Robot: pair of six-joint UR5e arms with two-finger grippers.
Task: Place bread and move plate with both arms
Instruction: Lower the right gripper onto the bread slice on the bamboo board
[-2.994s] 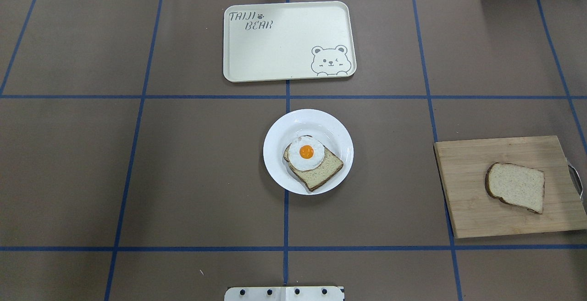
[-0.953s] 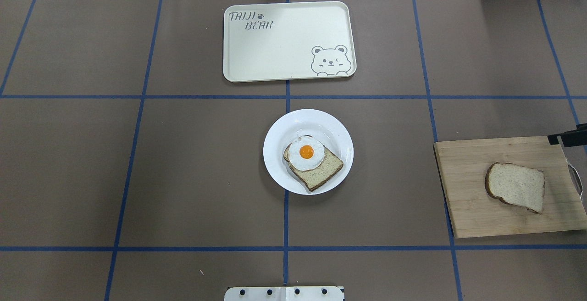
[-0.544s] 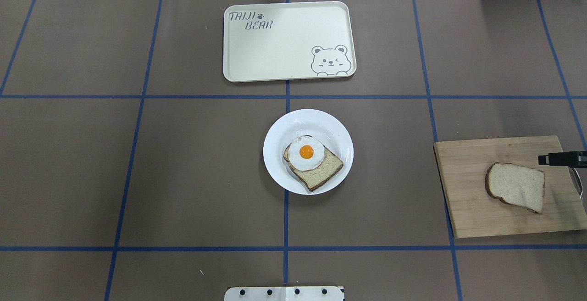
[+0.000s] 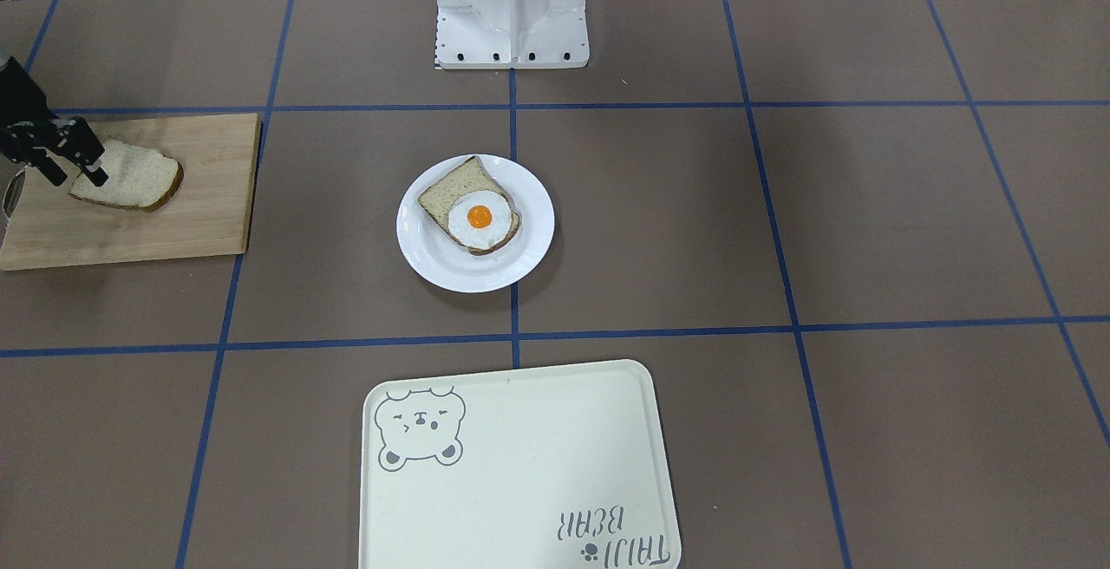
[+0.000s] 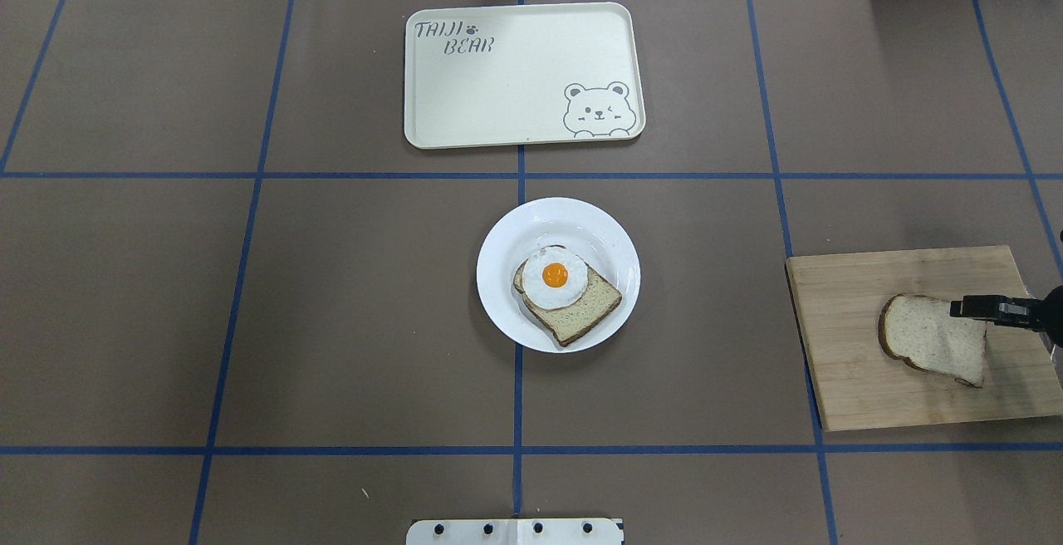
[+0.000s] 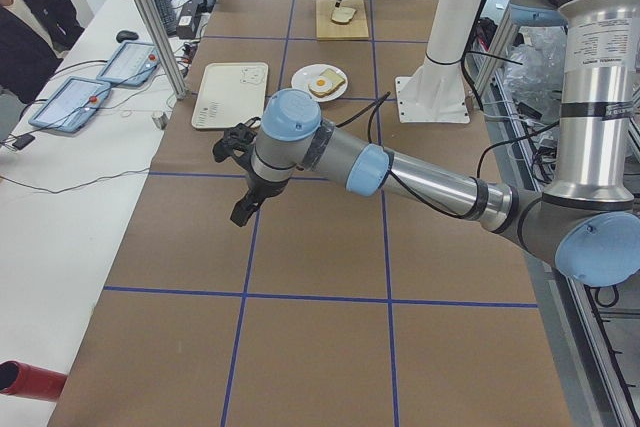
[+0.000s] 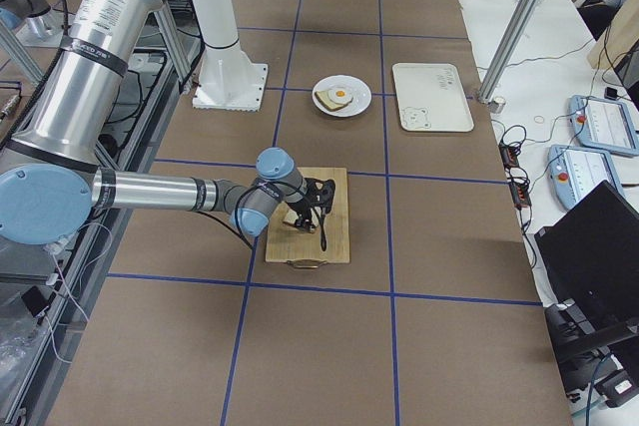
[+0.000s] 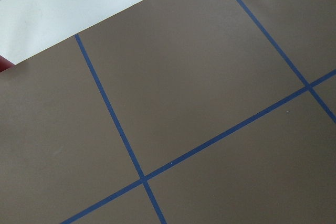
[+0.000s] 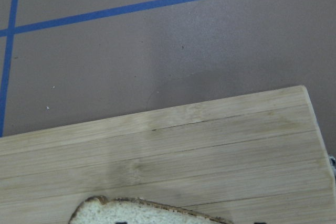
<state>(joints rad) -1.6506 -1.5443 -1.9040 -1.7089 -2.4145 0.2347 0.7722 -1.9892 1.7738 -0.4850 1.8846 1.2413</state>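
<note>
Near right, the bread lies flat on the wooden board: light, soft, tearable, so I'd pinch its crust gently. My right pincer hangs spread over its right edge; left pincer, I cannot tell. Farther, the plate sits centred on the surface.

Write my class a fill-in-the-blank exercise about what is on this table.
The plain bread lies on a wooden ____.
The slice on the white plate is topped with a fried ____.
The cream tray shows a drawing of a ____.
The robot's ____ hand hovers at the plain bread.
Missing words: board; egg; bear; right.
</note>
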